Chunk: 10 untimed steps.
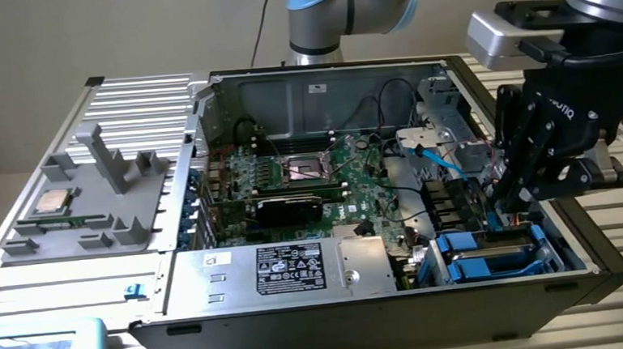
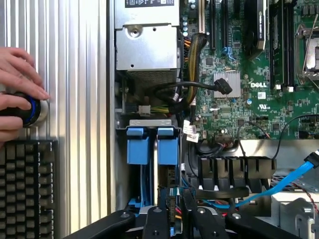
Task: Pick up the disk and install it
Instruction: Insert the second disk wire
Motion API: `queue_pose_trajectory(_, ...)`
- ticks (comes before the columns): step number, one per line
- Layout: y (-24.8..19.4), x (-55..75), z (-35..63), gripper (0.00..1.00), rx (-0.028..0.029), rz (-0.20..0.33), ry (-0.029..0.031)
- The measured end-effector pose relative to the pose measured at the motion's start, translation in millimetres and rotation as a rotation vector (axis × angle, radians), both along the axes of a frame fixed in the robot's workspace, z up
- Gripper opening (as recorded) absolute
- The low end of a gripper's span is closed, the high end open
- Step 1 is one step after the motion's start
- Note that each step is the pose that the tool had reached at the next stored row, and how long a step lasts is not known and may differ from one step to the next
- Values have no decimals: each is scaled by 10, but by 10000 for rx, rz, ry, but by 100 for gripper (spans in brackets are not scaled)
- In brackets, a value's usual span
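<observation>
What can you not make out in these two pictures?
- Disk: the exterior view shows its blue frame in the drive bay; the gripper covers part of it, so full seating cannot be judged.
- Gripper: the wrist view's edge cuts it off, so any contact with the disk is hidden.
- Label on the silver box: print too small to read.
- Hand: cut off by the wrist view's edge.

A robotics lab or electronics workshop set up for computer assembly. An opened black desktop computer case (image 1: 577,276) lies on its side on a ribbed aluminium surface (image 1: 134,96), exposing its green motherboard (image 1: 323,182). A grey and light-blue robot arm (image 1: 333,3) stands behind it. A grey plastic fixture tray (image 1: 97,204) sits alongside. Beside the case, a person's hand (image 2: 17,89) rests on a round control knob (image 2: 30,109) above a black keyboard (image 2: 27,189).
</observation>
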State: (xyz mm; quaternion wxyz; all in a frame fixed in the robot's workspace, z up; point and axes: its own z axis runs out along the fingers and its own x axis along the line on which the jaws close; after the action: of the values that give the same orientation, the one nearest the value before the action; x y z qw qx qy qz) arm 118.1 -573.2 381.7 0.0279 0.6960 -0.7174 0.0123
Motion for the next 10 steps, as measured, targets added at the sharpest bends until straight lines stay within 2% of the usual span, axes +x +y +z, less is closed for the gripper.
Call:
queue_pose_trajectory(3, 2, 41, 60, 24, -1, 0, 0)
queue_pose_trajectory(10, 3, 44, 61, 24, -2, 1, 15)
